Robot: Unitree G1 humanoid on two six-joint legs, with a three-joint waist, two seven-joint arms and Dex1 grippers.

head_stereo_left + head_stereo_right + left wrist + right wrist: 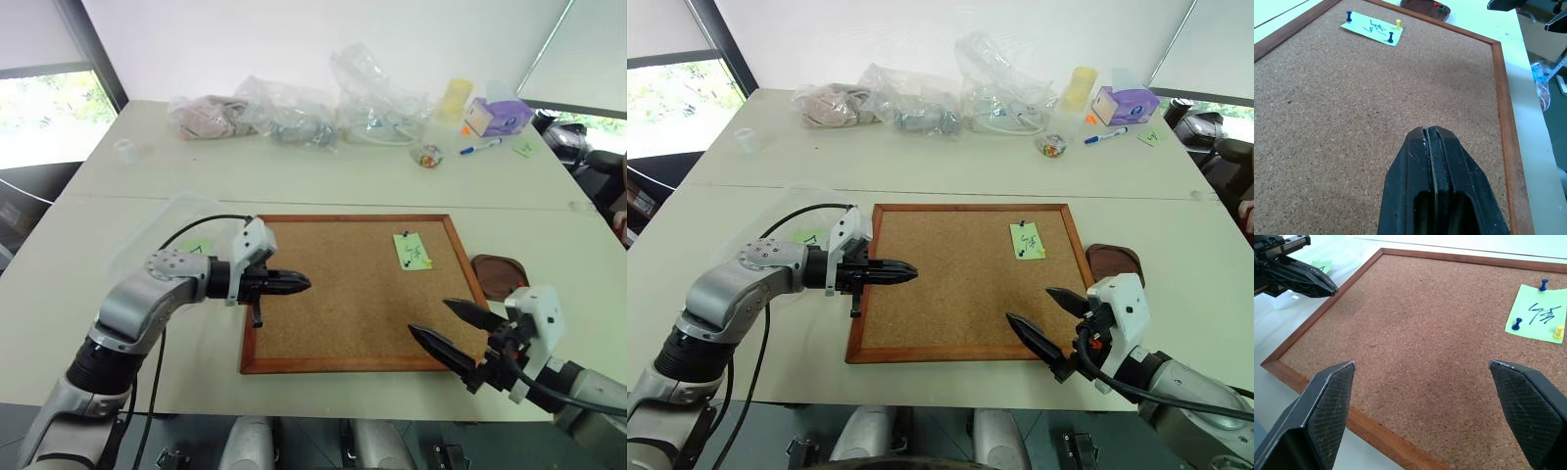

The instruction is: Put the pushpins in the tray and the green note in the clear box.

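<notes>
Left wrist view: pushpins point(1438, 5) in tray point(1420, 8) | left jaws closed empty | right jaws wide

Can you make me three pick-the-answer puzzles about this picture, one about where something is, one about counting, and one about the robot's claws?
1. Where is the pale-green square sticky note?
A. In the transparent plastic box
B. Pinned on the wood-framed cork board
C. In the small dark-brown tray

2. How many tiny pushpins hold it?
A. One
B. Three
C. Six

3. How are the black-fingered grippers?
A. Both open
B. Both shut
C. Left gripper shut, right gripper open

Answers: 1 B, it lies on the cork. 2 B, two blue and one yellow. 3 C, left fingers pressed together, right spread wide.
</notes>
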